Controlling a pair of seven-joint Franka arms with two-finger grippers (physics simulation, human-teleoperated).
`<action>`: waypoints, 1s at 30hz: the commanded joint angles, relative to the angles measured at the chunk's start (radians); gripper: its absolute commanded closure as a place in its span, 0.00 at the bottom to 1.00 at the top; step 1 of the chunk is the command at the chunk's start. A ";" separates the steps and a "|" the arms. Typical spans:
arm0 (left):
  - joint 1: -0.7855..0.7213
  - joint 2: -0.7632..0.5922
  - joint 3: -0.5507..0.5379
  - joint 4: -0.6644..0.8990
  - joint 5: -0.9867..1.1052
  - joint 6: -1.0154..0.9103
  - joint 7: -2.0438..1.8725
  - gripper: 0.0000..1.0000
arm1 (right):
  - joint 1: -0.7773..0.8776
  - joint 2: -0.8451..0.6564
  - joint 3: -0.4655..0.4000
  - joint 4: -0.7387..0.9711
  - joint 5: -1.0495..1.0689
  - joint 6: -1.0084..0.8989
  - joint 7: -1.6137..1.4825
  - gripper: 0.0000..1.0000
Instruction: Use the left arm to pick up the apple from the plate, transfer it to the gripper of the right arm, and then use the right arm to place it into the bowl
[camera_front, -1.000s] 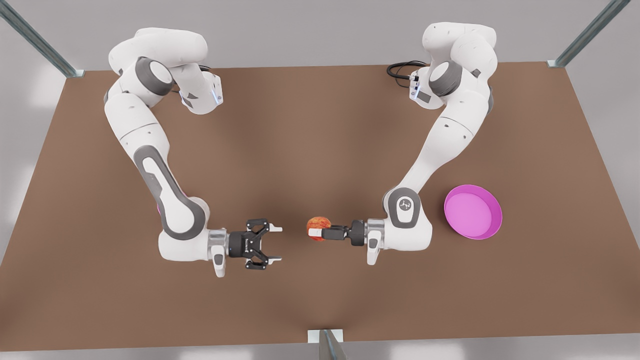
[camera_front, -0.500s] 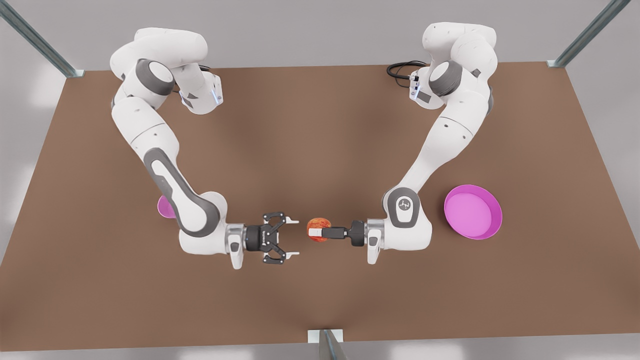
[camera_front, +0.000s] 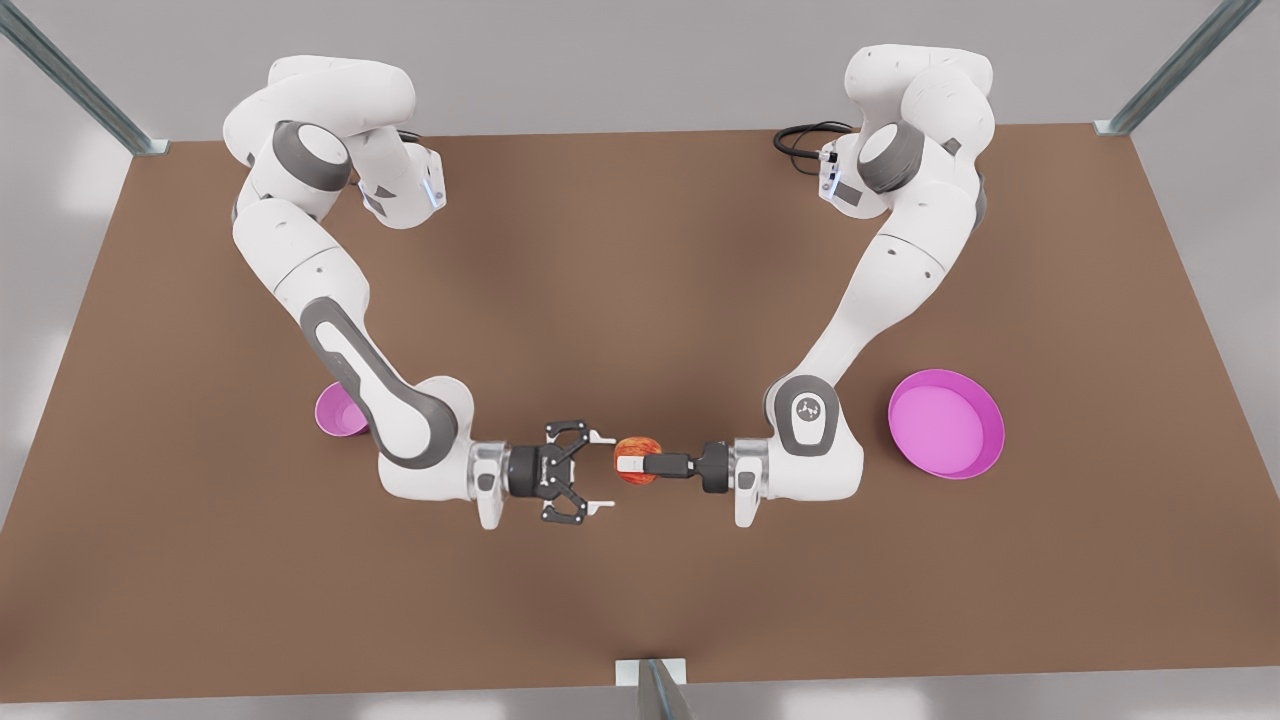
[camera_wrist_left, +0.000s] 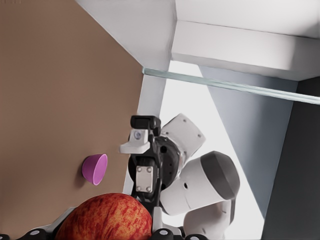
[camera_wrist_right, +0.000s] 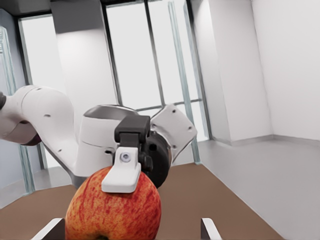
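- since a second ago the right gripper (camera_front: 603, 472) has slid in from the front view's left toward the apple (camera_front: 640, 446), its fingers spread wide
- the left gripper (camera_front: 632, 465) is clamped on the apple, held in the air above mid-table
- the apple lies straight ahead of the right gripper, just beyond its fingertips, the two grippers pointing nose to nose
- likely next step: push on until the fingers straddle the fruit, then close
- the bowl (camera_front: 336, 410) sits behind the right arm
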 joint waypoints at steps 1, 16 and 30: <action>-0.001 -0.002 0.000 0.000 -0.004 -0.001 0.055 0.28 | -0.002 -0.003 0.003 -0.006 0.007 0.006 -0.112 0.00; -0.008 0.011 -0.002 0.006 -0.013 0.013 0.053 0.28 | 0.017 -0.003 0.013 -0.032 0.019 0.034 -0.115 0.00; -0.016 0.011 -0.003 0.006 -0.013 0.020 0.052 0.26 | 0.048 0.007 0.019 -0.015 0.025 0.083 -0.112 0.24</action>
